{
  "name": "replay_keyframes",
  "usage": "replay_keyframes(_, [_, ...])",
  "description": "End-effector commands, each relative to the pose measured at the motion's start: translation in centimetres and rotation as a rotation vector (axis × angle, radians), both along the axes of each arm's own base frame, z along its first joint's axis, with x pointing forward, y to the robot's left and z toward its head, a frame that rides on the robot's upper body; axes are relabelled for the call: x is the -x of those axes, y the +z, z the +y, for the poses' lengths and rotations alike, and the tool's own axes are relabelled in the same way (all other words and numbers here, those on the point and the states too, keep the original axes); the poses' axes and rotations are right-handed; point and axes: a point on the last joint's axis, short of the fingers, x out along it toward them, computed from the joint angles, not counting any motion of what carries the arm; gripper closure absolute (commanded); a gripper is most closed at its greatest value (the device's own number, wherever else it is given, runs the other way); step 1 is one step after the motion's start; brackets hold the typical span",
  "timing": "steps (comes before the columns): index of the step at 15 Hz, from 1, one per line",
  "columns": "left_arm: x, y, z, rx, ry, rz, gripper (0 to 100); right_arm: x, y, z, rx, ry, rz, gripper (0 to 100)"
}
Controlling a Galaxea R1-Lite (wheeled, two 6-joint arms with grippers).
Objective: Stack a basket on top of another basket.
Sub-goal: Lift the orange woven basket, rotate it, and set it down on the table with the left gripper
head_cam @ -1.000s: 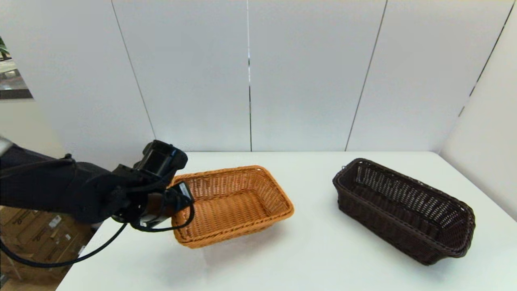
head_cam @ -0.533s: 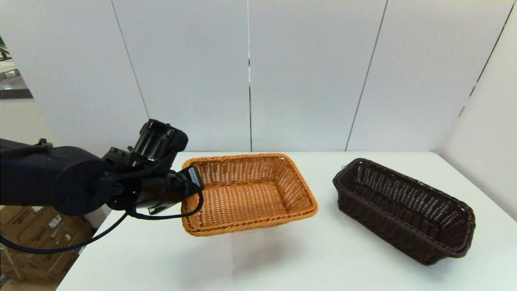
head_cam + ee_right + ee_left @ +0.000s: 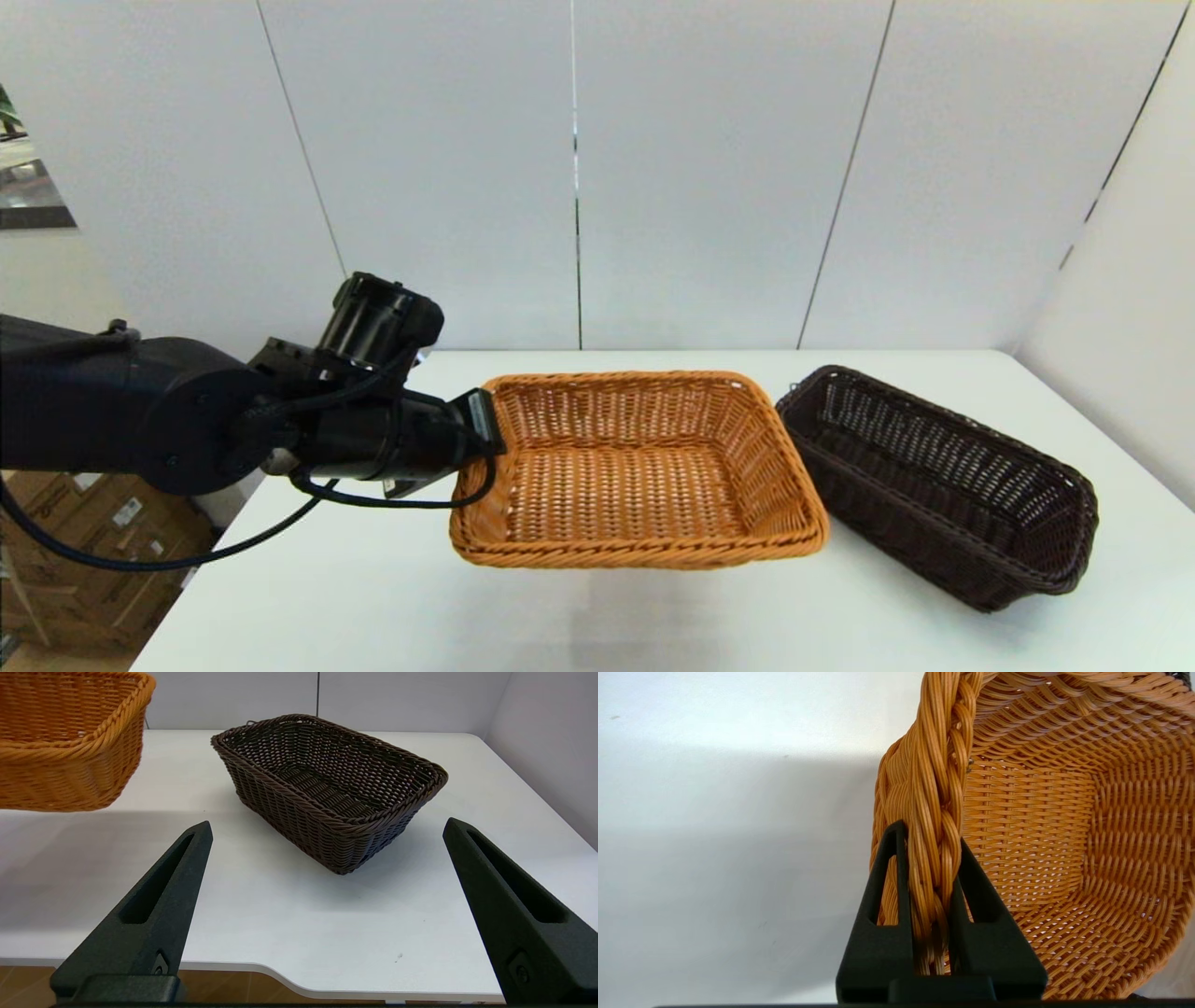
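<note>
From my station I see the left end effector (image 3: 485,431) clamped on the braided rim of the orange basket (image 3: 644,467) at its short left end; in the left wrist view one black finger (image 3: 882,914) sits outside the rim and the other inside, squeezed tight against the braid with the wicker filling the gap between them. The orange basket (image 3: 1055,826) is held clear of the white counter (image 3: 373,597), roughly level, with a soft shadow on the surface under it, and I see nothing inside it, only its woven floor and flared walls. Its right end comes just beside the near-left corner of the dark brown basket (image 3: 934,485) in the head view, overlapping it in the picture; I cannot tell whether the two touch. The dark brown basket (image 3: 327,784) rests flat on the counter (image 3: 280,914) on the right side, set at an angle to the counter's edge, and it too holds nothing that I can see through its open weave. The right end effector (image 3: 327,826) is held level, well above the counter at its near edge, its two fingers spread wide apart with nothing between them, facing the dark brown basket from well apart.
</note>
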Motion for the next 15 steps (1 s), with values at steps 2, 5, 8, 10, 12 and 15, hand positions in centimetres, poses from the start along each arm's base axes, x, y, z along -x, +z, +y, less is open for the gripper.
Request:
replay_keyframes(2, [-1.4, -2.5, -0.7, -0.027, -0.008, 0.037, 100, 0.0, 0.0, 0.0, 0.0, 0.0, 0.003, 0])
replay_keyframes(5, [-2.6, -4.0, -1.3, -0.026, -0.013, 0.021, 100, 0.0, 0.0, 0.0, 0.0, 0.0, 0.002, 0])
replay_keyframes(8, [-2.9, -4.7, -1.6, -0.027, -0.015, 0.023, 100, 0.0, 0.0, 0.0, 0.0, 0.0, 0.003, 0])
replay_keyframes(10, [-3.1, -5.4, -1.7, -0.036, -0.016, 0.042, 100, 0.0, 0.0, 0.0, 0.0, 0.0, -0.001, 0])
replay_keyframes(12, [-3.2, -5.8, -1.8, -0.04, -0.019, 0.051, 100, 0.0, 0.0, 0.0, 0.0, 0.0, 0.002, 0])
replay_keyframes(15, [-3.3, -6.0, -1.8, -0.04, -0.019, 0.057, 100, 0.0, 0.0, 0.0, 0.0, 0.0, 0.0, 0])
